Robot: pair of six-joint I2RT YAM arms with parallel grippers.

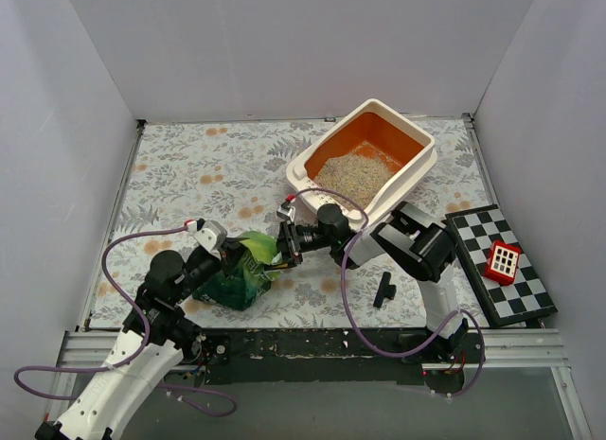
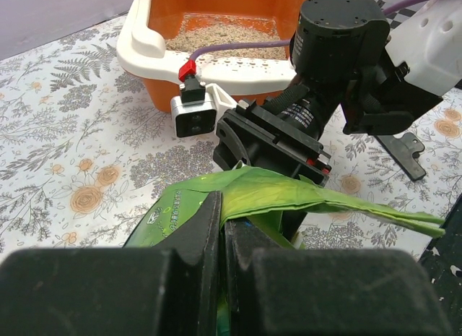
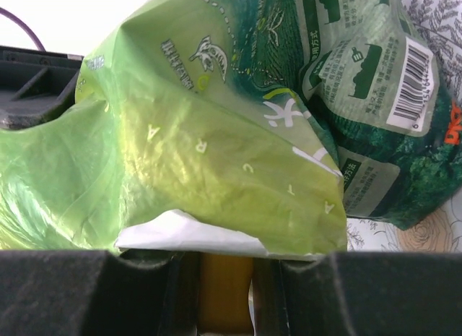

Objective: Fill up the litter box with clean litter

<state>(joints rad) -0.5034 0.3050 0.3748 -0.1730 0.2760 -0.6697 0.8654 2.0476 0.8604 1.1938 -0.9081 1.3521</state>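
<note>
1. The litter box (image 1: 312,162) stands at the back of the counter (image 1: 189,166), right of centre, turned at an angle, with its cream rim up and its orange inside showing.
2. The clean litter (image 1: 353,175) lies in a loose beige-grey pile on the box floor. It covers the near part, and the far part shows bare orange.
3. The green bag (image 1: 244,270) sits on the counter near its front edge, left of centre and well apart from the box, between the two arms.
4. The left hand (image 1: 231,258) comes at the bag from the left. Its fingers (image 2: 206,227) are pressed together, with thin film from the bag's light-green top caught in the slit between them.
5. The right hand (image 1: 284,245) reaches in from the right and meets the same top edge of the bag. In its own wrist view the fingers (image 3: 137,267) stand a little apart, gripping a yellow handle below the bag's torn mouth, whose white inner lining shows just above them.
6. The bag's upper flap is held by the left hand only, and its dark green body with the barcode rests on the counter below.
7. A black-and-white chequered board (image 1: 516,289) lies at the right edge with a small red block (image 1: 503,261) on it.
8. A small black clip (image 1: 383,291) lies on the counter near the right arm.
</note>
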